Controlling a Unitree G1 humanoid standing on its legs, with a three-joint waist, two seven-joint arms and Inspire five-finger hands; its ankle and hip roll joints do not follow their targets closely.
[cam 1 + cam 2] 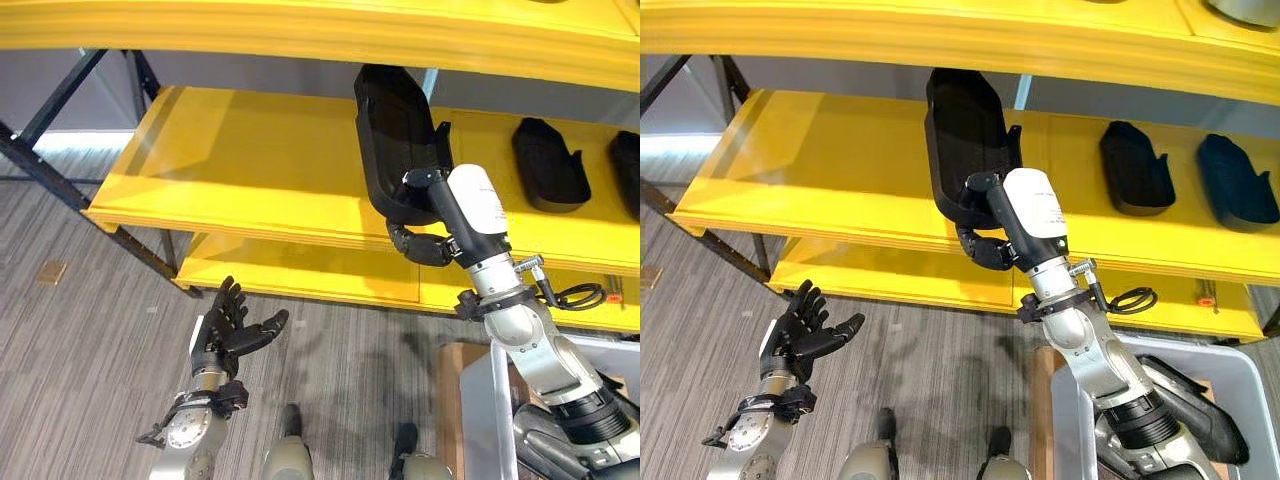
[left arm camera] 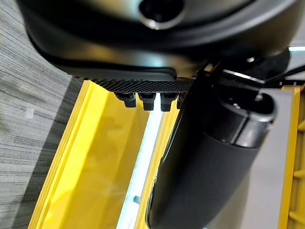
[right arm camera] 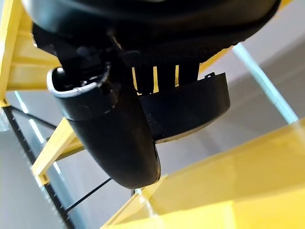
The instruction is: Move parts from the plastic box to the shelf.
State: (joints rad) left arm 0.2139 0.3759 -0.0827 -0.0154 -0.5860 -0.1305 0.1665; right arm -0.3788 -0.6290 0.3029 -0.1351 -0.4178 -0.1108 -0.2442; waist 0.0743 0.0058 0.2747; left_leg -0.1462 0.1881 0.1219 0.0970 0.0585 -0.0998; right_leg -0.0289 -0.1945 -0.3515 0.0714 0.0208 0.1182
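At upper centre, the right hand grips a black part over the yellow shelf — placing step; it likely needs lowering — contact unclear. Left hand idles, fingers spread.

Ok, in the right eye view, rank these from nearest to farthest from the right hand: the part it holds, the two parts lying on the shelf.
1. Held part: in the right hand, over the shelf.
2. Nearer shelf part: to its right.
3. Farther shelf part: farthest right.

right hand clenched, left hand splayed
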